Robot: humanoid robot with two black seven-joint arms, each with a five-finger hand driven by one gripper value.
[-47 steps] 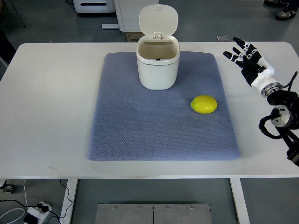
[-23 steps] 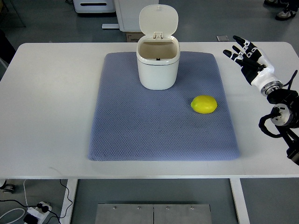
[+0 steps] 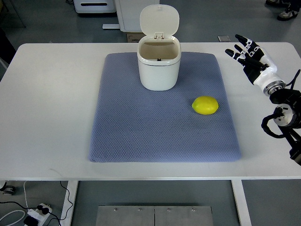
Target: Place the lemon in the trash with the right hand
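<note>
White table (image 3: 51,103) carries a blue mat (image 3: 141,127). Lemon (image 3: 205,105) lies right of the bin (image 3: 159,66) (lid up). Right robot hand (image 3: 249,55) hovers far right, fingers spread, empty.

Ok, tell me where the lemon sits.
The lemon lies on the blue mat's right part, just nearer the camera than the open trash can.

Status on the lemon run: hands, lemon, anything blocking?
Right hand open, empty, over the table's far right, clear of the mat. Left arm out of view. Lemon on blue mat, untouched. Trash bin lid up; nothing between lemon and bin.
</note>
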